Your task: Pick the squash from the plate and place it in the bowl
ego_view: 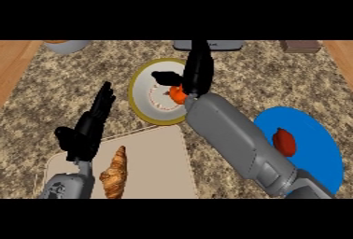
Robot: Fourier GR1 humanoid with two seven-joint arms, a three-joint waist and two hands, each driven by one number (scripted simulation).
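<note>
The right forearm [238, 142] and left forearm [67, 186] are smooth grey casings with faint seams. The left hand [84, 133] and right hand [197, 70] are black, with slender fingers and a thumb.

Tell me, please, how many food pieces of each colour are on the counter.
Orange: 1, the squash at the yellow-rimmed bowl, beside the right hand
Red: 1, the red piece on the blue plate
Golden brown: 1, the croissant on the cutting board
Total: 3
</note>
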